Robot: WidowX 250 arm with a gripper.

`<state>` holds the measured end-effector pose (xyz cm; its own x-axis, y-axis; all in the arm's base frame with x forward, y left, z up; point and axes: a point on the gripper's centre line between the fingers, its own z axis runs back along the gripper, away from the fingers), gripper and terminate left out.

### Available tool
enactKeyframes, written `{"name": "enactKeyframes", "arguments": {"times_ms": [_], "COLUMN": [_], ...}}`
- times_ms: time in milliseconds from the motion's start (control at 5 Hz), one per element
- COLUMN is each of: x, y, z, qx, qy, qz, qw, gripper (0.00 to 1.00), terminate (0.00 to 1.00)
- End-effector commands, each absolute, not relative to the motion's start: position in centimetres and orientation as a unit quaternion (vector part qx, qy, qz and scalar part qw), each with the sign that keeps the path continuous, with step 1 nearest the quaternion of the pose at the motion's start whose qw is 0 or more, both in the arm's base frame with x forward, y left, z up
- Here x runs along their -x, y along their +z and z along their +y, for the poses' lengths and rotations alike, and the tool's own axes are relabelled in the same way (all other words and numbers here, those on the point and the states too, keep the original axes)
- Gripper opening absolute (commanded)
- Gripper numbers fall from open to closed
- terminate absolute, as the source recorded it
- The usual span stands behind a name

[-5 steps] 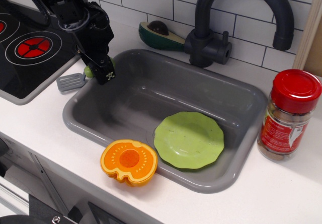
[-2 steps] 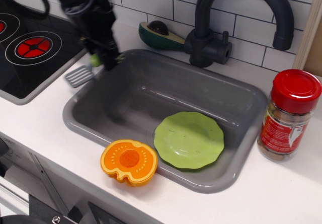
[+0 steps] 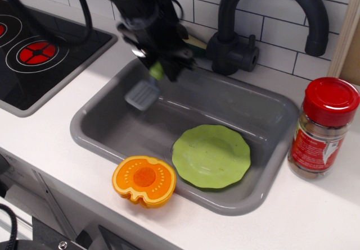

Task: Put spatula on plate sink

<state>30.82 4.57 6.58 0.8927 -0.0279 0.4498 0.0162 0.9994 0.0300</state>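
- Gripper (image 3: 162, 69): black, blurred, above the far left part of the sink; fingers pinching the green handle of the spatula
- Spatula (image 3: 145, 90): light-green handle mostly hidden in the gripper, grey slotted blade hanging down toward the near left; held in the air over the sink's left half, touching neither basin nor plate
- Sink (image 3: 270, 101): grey rectangular basin with rounded corners and wide rim, set in the white counter (image 3: 39, 132)
- Plate (image 3: 211, 156): round, light green, wavy rim; lying inside the sink at its near right part, well apart from the spatula
- Orange ridged half (image 3: 144, 180): on the sink's near rim, just left of the plate, partly over the counter
- Faucet (image 3: 247, 19): dark grey, arched, at the far edge of the sink, spout reaching right
- Avocado half (image 3: 194, 43): mostly hidden behind the gripper, just left of the faucet base
- Jar (image 3: 322, 129): red lid, red label, brown contents; upright on the counter right of the sink
- Stovetop (image 3: 34, 53): black with red burner, far left, apart from the sink
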Motion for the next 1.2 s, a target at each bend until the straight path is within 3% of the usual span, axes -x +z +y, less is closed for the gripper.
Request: {"name": "enactKeyframes", "arguments": {"times_ms": [0,600,1000], "x": [-31.2,-30.4,-30.5], "y": [6.2,1.9,1.8], "z": [0.9,-2.7,-4.2], "qx": [-0.017,-0.045,-0.035], "qy": [-0.016,-0.026,-0.016], "qz": [-0.235,-0.211,-0.203], "qw": [0.972,0.976,0.978], "gripper": [0.00,0.00,0.00], "terminate": [0.00,0.00,0.00]}}
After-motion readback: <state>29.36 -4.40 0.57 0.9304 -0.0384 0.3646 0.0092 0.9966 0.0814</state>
